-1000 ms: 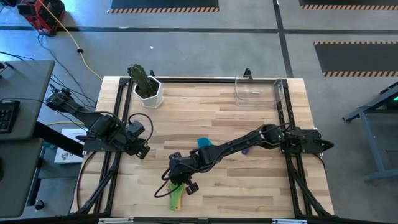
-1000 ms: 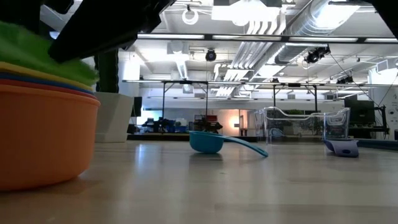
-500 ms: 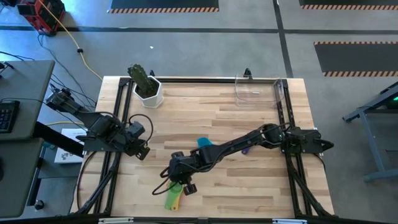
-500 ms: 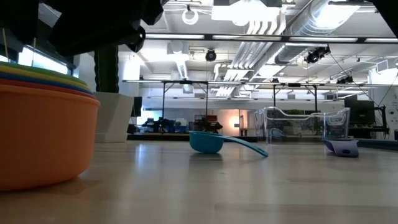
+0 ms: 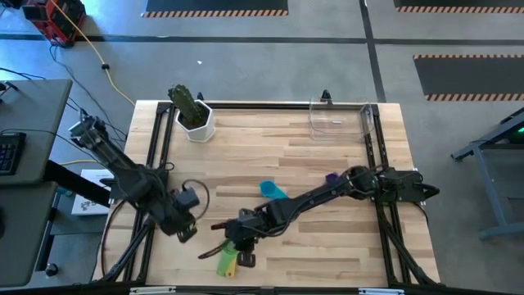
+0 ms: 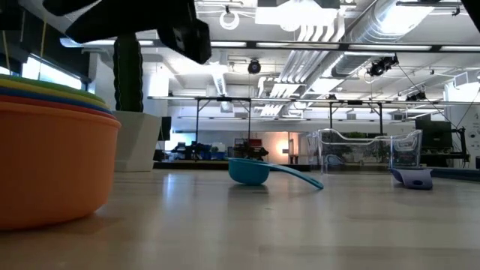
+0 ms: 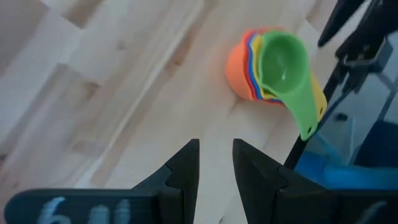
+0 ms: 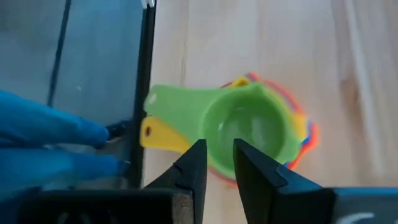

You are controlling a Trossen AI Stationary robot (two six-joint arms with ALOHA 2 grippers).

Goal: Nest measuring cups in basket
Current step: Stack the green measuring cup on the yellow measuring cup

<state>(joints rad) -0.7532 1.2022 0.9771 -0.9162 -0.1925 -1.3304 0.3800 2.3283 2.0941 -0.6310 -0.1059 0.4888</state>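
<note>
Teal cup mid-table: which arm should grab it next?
Right, probably. The right gripper hovers over the nested stack, near the teal cup, and its arm already stretches past it. The left gripper sits nearer the table's left edge, farther from that cup.

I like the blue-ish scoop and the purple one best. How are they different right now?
The teal measuring cup lies near the middle of the table; the purple measuring cup lies farther toward the right arm's side. In the low view the teal cup looks bigger, with a long handle sloping down to the wood, while no handle shows on the purple one. Both lie loose on the table, in neither the nested stack nor the basket.
</note>
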